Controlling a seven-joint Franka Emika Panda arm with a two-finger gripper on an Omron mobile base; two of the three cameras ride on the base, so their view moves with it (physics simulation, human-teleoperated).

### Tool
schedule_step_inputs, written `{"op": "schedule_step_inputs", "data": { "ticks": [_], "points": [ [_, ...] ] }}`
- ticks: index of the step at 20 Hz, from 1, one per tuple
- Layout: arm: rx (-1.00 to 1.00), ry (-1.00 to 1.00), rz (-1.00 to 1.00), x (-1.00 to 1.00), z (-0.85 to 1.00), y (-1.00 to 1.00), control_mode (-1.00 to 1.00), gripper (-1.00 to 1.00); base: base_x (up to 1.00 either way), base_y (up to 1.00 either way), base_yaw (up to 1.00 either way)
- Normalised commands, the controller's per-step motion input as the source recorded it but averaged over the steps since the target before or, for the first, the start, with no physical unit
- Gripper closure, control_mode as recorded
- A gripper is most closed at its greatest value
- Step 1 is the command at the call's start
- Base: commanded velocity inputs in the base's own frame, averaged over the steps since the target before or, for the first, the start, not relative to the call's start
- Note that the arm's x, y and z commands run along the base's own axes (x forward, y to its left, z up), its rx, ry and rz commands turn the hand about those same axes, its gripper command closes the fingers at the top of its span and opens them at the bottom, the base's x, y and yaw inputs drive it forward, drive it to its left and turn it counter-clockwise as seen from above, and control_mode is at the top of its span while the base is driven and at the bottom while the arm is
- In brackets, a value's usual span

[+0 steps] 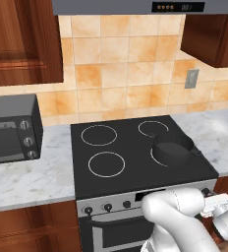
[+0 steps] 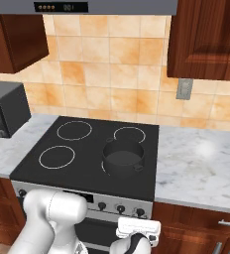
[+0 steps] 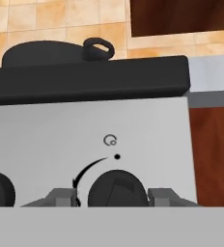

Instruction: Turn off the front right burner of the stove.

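Note:
The stove [image 1: 130, 147] has a black glass top with four white rings. A dark pot [image 1: 172, 150] stands on the front right burner [image 1: 154, 156], hiding most of its ring; from the other side an arc of that burner [image 2: 103, 169] peeks out beside the pot [image 2: 123, 158]. My gripper [image 3: 113, 195] is low at the silver front panel, one fingertip [image 3: 65, 197] on each side of the rightmost black knob [image 3: 116, 189]. The right tip meets the knob's edge and a thin gap shows on the left. An arrow and a burner icon are printed above the knob.
A grey-black countertop oven [image 1: 13, 128] stands on the marble counter [image 1: 32, 177] left of the stove. More knobs [image 2: 102, 205] line the panel. Wooden cabinet fronts [image 3: 213, 154] flank the stove to the right, and the hood [image 1: 135, 6] hangs above.

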Motion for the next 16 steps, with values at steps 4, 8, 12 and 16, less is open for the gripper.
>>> {"op": "schedule_step_inputs", "data": {
  "ticks": [4,8,12,16],
  "points": [
    [0.00,0.00,0.00,0.09,0.00,0.00,-1.00,1.00,0.00,0.00,0.00],
    [0.00,-0.02,0.00,0.00,0.00,0.00,-1.00,1.00,0.00,0.00,0.00],
    [0.01,-0.01,0.00,0.00,0.00,0.00,-1.00,1.00,0.00,0.00,0.00],
    [0.15,0.00,-0.04,0.00,0.04,0.00,-1.00,1.00,0.00,0.00,0.00]
  ]
}}
